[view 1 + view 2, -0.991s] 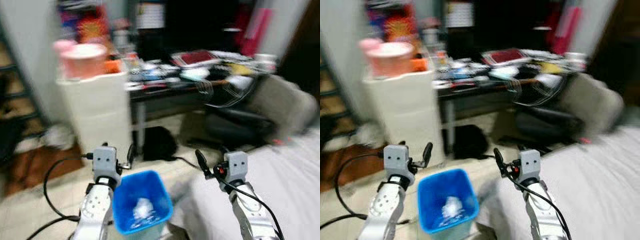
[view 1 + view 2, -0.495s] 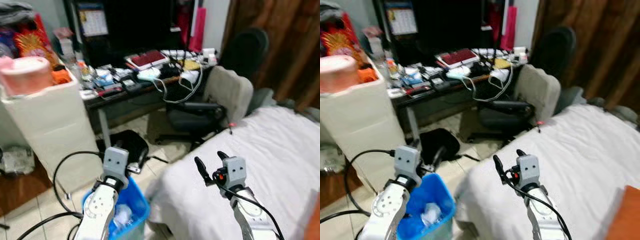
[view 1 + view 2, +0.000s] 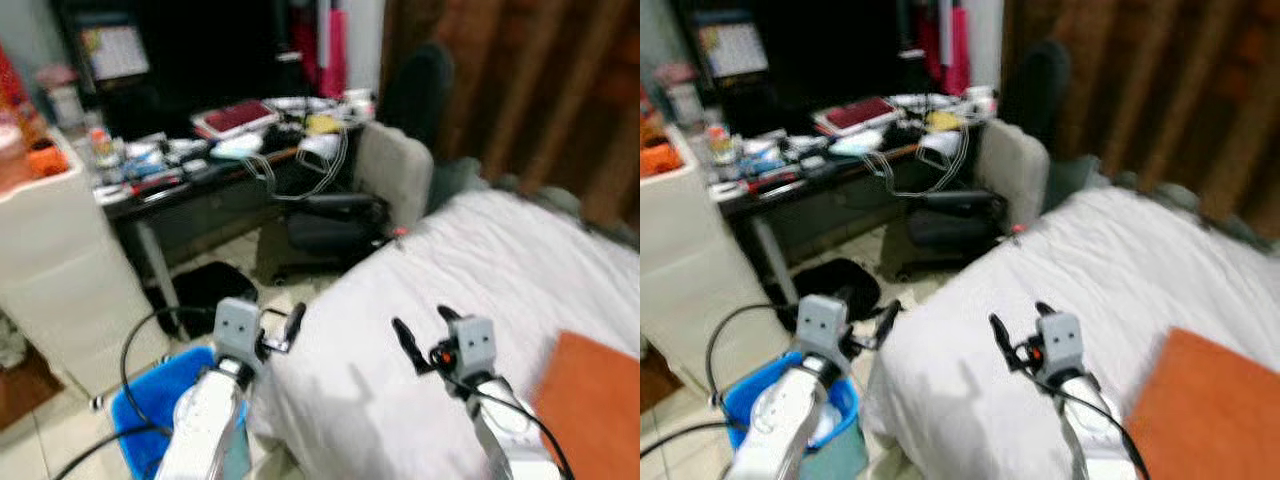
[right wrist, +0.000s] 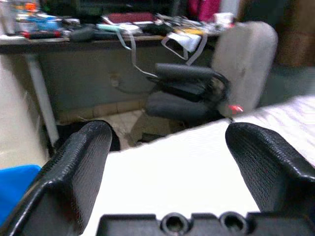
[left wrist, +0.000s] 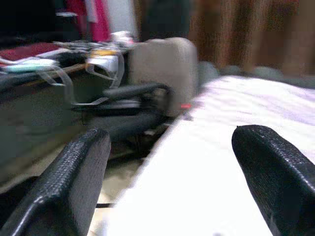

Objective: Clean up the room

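Note:
A blue waste bin (image 3: 150,415) stands on the tiled floor at the lower left, beside the bed's corner, with crumpled white paper in it. My left gripper (image 3: 283,332) is held up just right of the bin, open and empty. My right gripper (image 3: 423,328) hovers over the white bed sheet (image 3: 500,260), open with nothing between its fingers. In the left wrist view the two black fingers (image 5: 74,182) stand wide apart, pointing at the bed and chair. The right wrist view has its fingers (image 4: 78,162) spread as well, and a corner of the bin (image 4: 12,189).
An orange flat thing (image 3: 595,400) lies on the bed at the right. A grey office chair (image 3: 390,180) stands at a cluttered dark desk (image 3: 200,165) with hanging cables. A white cabinet (image 3: 60,270) is at the left; a black bag (image 3: 205,285) lies on the floor.
The camera has swung to the right: the bin and cabinet slid left, the bed and the orange thing came into view. Both grippers stay open and raised.

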### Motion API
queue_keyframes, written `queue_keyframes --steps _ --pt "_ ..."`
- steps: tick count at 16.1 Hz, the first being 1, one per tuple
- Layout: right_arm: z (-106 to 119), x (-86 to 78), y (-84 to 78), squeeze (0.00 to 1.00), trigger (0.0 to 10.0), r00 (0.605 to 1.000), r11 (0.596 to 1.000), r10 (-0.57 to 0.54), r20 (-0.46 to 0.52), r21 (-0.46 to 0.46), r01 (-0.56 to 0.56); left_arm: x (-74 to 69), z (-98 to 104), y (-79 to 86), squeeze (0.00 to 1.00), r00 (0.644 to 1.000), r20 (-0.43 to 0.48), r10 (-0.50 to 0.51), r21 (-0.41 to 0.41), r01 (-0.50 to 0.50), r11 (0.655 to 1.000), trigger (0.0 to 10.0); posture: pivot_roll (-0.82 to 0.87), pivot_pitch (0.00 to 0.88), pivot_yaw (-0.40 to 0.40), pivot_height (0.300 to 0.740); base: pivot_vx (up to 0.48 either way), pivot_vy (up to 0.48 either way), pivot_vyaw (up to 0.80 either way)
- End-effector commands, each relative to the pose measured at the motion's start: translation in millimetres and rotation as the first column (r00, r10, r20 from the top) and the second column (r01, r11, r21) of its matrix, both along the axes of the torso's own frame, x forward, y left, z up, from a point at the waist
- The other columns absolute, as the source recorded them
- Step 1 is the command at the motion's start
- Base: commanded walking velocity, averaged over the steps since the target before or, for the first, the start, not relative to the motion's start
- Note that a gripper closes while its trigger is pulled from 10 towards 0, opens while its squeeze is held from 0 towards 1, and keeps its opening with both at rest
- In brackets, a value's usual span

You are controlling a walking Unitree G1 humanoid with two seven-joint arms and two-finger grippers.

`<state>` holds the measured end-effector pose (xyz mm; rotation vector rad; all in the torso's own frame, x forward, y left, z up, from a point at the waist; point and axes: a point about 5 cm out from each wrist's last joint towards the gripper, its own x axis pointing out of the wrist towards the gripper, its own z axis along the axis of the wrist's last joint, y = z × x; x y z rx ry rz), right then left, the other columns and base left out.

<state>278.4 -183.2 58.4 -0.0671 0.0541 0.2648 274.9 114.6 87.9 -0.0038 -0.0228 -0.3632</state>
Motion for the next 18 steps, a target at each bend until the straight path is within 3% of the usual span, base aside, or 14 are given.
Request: queue_keyframes --steps 1,8,12,18 --pt "2.2 1.8 1.8 0.0 10.0 1.0 1.0 -0.003 0.011 0.007 0.003 4.9 -1.5 4.7 0.0 0.999 -0.024 0.022 0.007 -0.022 1.0 10.0 0.0 0.0 0.008 0.74 0.0 0.0 -0.8" --pt "0.5 -0.4 0.3 0.0 10.0 1.0 1.0 -0.008 0.006 0.002 0.008 4.4 -10.0 3.4 0.0 0.998 -0.052 -0.02 -0.015 0.019 1.0 10.0 -0.01 0.0 0.009 0.74 0.0 0.0 -0.8" --pt "-2.4 -1.9 -1.3 0.0 10.0 1.0 1.0 -0.007 -0.006 -0.001 0.007 -2.1 -16.3 5.5 0.0 0.996 -0.067 -0.065 -0.027 0.063 0.998 10.0 -0.01 0.0 0.007 0.74 -0.264 0.394 -0.8" --pt "-5.5 -5.5 -2.6 0.0 10.0 1.0 1.0 -0.016 -0.016 0.01 0.016 -2.6 -17.9 5.9 0.0 0.998 -0.063 -0.025 -0.008 0.024 1.0 10.0 -0.01 0.0 0.014 0.74 0.0 0.0 -0.8"
